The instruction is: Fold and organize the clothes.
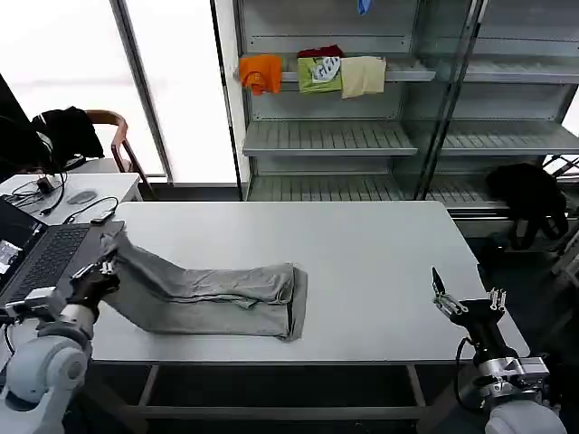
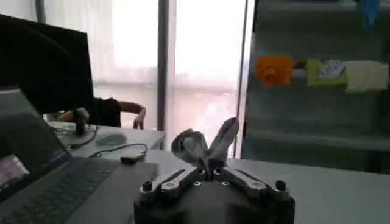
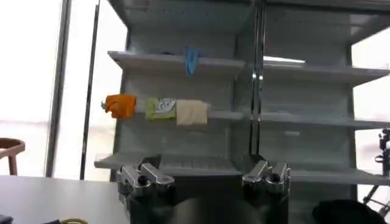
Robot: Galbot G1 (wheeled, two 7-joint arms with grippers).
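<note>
Our left pincer (image 1: 106, 268) grasps one end of the grey garment (image 1: 217, 294) near the table's (image 1: 380, 262) left edge. Our right pincer (image 1: 466, 303) hovers released over the front right corner.

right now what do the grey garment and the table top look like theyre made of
The grey garment looks like soft matte knit fabric, perhaps cotton jersey: it creases and bunches limply where the left gripper pinches it. The table top looks like a hard, smooth laminate or painted board, pale and faintly glossy; I cannot tell which.
</note>
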